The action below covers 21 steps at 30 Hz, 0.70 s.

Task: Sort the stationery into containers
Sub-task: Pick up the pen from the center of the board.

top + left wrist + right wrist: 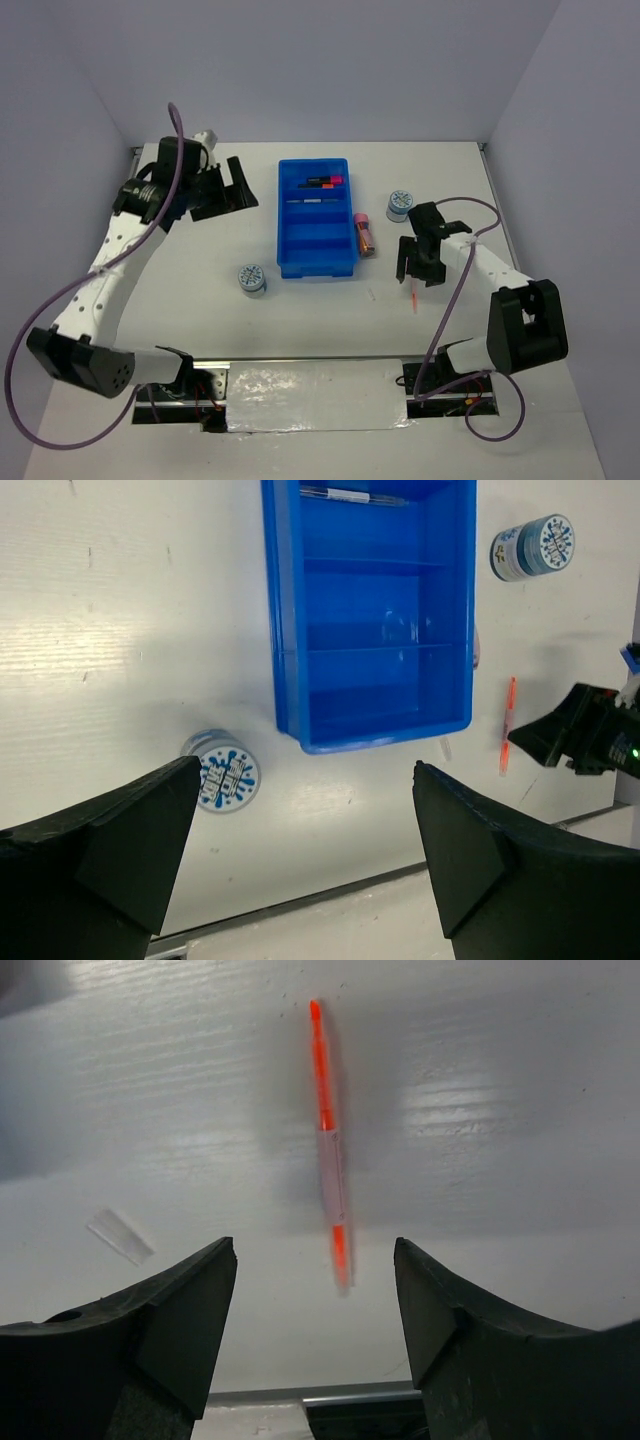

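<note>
The blue tray (292, 215) stands mid-table. Its far compartment holds markers (322, 182) and the one beside it holds a thin grey pen (312, 200), also seen in the left wrist view (352, 494). A pink-copper tube (365, 233) lies right of the tray. One lidded jar (400, 204) sits at the right and another (252, 279) at the tray's front left. A thin orange pen (330, 1150) lies on the table. My right gripper (315, 1245) is open just above it, jaws either side of its near end. My left gripper (222, 190) is open and empty, raised left of the tray.
A small clear scrap (120, 1236) lies on the table left of the orange pen. White walls enclose the table on three sides. A metal strip (310, 362) runs along the near edge between the arm bases.
</note>
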Tool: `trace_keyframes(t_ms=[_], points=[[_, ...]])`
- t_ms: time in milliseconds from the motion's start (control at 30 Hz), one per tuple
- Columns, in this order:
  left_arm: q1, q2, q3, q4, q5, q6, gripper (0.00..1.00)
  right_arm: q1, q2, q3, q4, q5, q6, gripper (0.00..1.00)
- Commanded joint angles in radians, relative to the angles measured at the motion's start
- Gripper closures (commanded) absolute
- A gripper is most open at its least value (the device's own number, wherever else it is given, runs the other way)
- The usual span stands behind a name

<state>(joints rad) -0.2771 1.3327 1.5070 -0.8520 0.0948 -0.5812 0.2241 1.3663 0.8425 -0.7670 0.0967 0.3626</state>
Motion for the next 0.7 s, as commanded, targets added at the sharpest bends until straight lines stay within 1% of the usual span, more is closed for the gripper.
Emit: trace_keyframes(t_ms=[0, 33, 100, 167, 233, 300, 367, 433, 567, 633, 667], points=[[0.007, -0.098, -0.03, -0.018, -0.012, 0.038, 0.01, -0.032, 0.023, -0.013, 0.057, 0.009, -0.048, 0.29], [0.007, -0.102, -0.034, -0.022, -0.001, 0.044, 0.01, -0.04, 0.04, -0.013, 0.064, -0.001, -0.054, 0.35], [0.007, -0.109, -0.028, -0.039, 0.002, 0.063, 0.01, -0.04, 0.053, -0.005, 0.058, 0.0, -0.048, 0.35], [0.007, -0.119, -0.021, -0.05, -0.007, 0.084, 0.01, -0.04, 0.042, 0.0, 0.052, -0.026, -0.045, 0.32], [0.007, -0.131, -0.022, -0.048, -0.009, 0.112, 0.0, -0.032, -0.001, -0.006, 0.054, -0.067, -0.024, 0.27], [0.007, -0.138, -0.022, -0.051, 0.014, 0.127, 0.01, -0.023, -0.053, -0.014, 0.052, -0.071, -0.011, 0.24], [0.007, -0.142, -0.03, -0.041, 0.049, 0.136, 0.01, -0.022, -0.064, -0.025, 0.046, -0.048, -0.022, 0.24], [0.006, -0.154, -0.044, -0.024, 0.075, 0.132, 0.01, -0.023, -0.038, -0.025, 0.035, -0.029, -0.024, 0.25], [0.007, -0.156, -0.048, -0.024, 0.098, 0.132, 0.01, -0.023, 0.068, -0.011, 0.043, -0.051, -0.036, 0.34], [0.007, -0.153, -0.037, -0.03, 0.105, 0.138, 0.01, -0.026, 0.105, 0.007, 0.041, -0.022, -0.047, 0.39], [0.007, -0.155, -0.033, -0.036, 0.108, 0.142, 0.01, -0.037, 0.14, 0.009, 0.044, -0.025, -0.048, 0.43]])
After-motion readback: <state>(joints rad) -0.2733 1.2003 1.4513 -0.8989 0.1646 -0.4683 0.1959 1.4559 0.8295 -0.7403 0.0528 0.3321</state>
